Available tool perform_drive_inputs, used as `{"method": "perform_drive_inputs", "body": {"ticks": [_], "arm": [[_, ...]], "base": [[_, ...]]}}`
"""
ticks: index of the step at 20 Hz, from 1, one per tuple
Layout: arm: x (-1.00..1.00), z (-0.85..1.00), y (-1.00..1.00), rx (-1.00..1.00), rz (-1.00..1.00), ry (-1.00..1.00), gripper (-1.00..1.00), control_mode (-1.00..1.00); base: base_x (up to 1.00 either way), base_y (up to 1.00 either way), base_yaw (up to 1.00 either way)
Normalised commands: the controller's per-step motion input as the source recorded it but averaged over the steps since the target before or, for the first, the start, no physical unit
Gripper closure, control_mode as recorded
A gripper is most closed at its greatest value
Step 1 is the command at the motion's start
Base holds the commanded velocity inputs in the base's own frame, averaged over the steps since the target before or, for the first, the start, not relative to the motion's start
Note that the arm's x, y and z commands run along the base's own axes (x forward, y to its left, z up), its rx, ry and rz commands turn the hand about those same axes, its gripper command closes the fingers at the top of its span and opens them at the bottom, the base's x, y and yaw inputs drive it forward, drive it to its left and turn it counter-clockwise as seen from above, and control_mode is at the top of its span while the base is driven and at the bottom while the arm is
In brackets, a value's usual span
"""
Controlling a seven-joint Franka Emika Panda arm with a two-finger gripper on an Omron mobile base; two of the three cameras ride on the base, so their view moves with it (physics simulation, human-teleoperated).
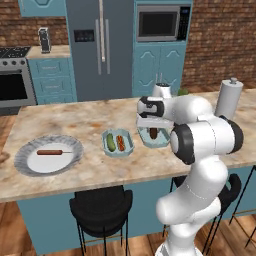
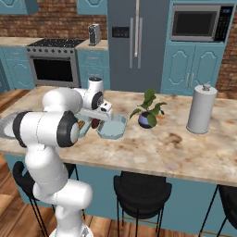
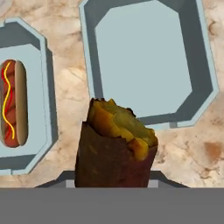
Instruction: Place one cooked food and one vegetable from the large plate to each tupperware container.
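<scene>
Now, line by line.
Gripper [image 1: 153, 134]: closed on a baked sweet potato [image 3: 114, 146], brown skin, torn yellow top, held above the tabletop [image 1: 75, 117].
Sweet potato position: over the near rim of the right tray [image 3: 144, 61]; in the hand view its tip overlaps that rim, and whether it touches I cannot tell.
Right tray: pale blue-green, cut corners, its floor bare in the hand view.
Left tray [image 1: 118, 143]: just beside the right one, apart from it; holds a hot dog [image 3: 13, 103] with a mustard squiggle and a green vegetable [image 1: 110, 142] beside it.
Plate [image 1: 48, 154]: wide, grey patterned rim, well left of both trays; one sausage on a stick [image 1: 49, 152] lies on its white centre.
To the right of the trays: potted plant [image 2: 149, 111] and a paper towel roll [image 2: 202, 109], both upright.
</scene>
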Motion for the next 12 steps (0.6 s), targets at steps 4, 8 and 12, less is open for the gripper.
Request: {"method": "perform_drive_inputs", "body": {"ticks": [4,8,12], "arm": [[0.88,-0.33,-0.36,0.0,0.19,0.02,1.0,-1.0],[0.92,-0.12,-0.03,0.0,0.18,0.12,1.0,-1.0],[0.76,-0.22,0.01,0.0,0.11,0.09,1.0,-1.0]], "base": [[0.0,0.0,0.0],[0.0,0.0,0.0],[0.0,0.0,0.0]]}}
